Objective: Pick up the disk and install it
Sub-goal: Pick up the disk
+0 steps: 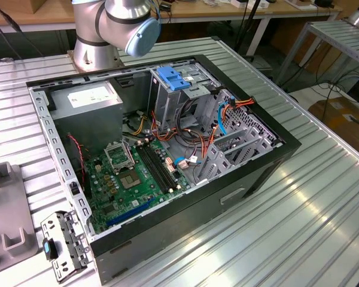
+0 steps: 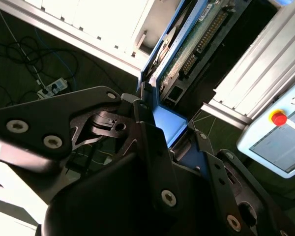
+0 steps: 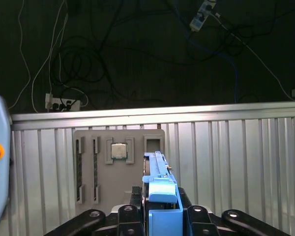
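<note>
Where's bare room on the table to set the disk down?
Bare ribbed table on the exterior view's right of the computer case, out to its edge. Crowded: cables around the drive cage inside the case; the grey tray and metal bracket on the exterior view's left.

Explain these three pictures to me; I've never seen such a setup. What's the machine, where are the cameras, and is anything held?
The exterior view looks on from off the machine: a robot arm stands on a ribbed metal table next to an open computer case. The other two pictures come from cameras riding near the arm's wrist. In both wrist views its black gripper is shut on the disk, a flat drive edged in blue plastic. Past it, the first wrist view shows a grey tray with a square chip in it.
</note>
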Controlling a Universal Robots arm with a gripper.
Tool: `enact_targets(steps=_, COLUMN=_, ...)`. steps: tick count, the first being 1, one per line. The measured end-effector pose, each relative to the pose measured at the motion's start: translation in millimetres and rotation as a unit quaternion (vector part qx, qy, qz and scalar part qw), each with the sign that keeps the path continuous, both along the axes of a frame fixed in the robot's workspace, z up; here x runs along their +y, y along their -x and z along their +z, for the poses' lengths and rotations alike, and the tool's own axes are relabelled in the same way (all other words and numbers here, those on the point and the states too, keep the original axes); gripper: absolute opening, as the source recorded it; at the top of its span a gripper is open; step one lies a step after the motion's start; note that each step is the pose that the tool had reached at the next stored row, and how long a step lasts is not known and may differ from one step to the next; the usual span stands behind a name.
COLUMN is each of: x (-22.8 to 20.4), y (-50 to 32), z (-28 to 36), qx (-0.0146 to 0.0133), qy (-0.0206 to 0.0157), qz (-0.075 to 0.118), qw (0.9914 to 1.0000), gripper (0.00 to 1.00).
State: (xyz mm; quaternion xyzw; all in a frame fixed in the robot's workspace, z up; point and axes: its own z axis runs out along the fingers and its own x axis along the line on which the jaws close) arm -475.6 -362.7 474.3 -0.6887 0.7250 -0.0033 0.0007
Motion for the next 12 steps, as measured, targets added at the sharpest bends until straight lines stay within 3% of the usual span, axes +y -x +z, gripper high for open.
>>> enact_targets(steps=12, x=0.0, y=0.0, z=10.6, qx=0.0001, qy=0.0000, qz=0.000, qw=1.00000, gripper=0.37)
